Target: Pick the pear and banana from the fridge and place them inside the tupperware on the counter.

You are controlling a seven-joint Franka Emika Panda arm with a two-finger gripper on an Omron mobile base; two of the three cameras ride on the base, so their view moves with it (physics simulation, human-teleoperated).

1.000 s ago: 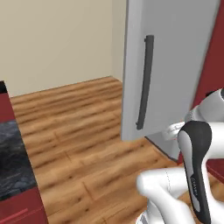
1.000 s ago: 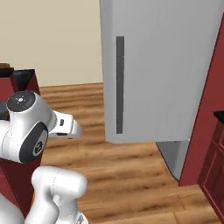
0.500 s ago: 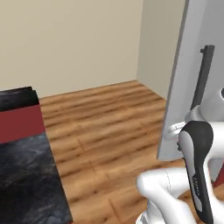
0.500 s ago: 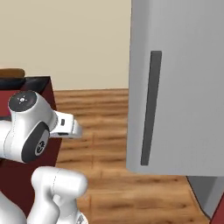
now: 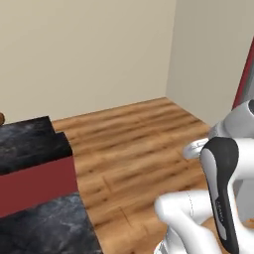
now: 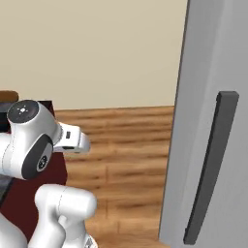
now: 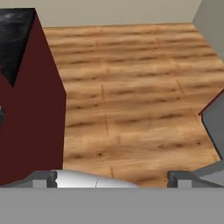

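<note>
In the left base view, the white arm (image 5: pixel 218 198) rises at lower right over a wooden floor (image 5: pixel 134 149). The counter (image 5: pixel 30 144), black marbled stone over dark red cabinet fronts, lies well to the arm's left, beyond the floor; a beige wall (image 5: pixel 84 49) closes the scene behind, and a strip of dark red panel (image 5: pixel 246 74) shows at the right edge above the arm.

In the right base view, the arm's rounded joint (image 6: pixel 29 140) stands at lower left. The fridge (image 6: pixel 213 97), a tall grey slab with a dark vertical handle (image 6: pixel 210 167), fills the space to the arm's right (its door faces the camera, so the interior cannot be seen). A dark red cabinet (image 6: pixel 48 160) sits just behind the joint, with wooden floor between arm and fridge.

In the hand view, the gripper (image 7: pixel 112 178) points down at bare wooden floor; its two dark finger tips (image 7: pixel 43 177) stand spread wide apart at the bottom corners, with nothing between them. The dark red cabinet side under the black counter top lies to the gripper's left, and a grey fridge edge (image 7: pixel 214 118) lies to its right.
</note>
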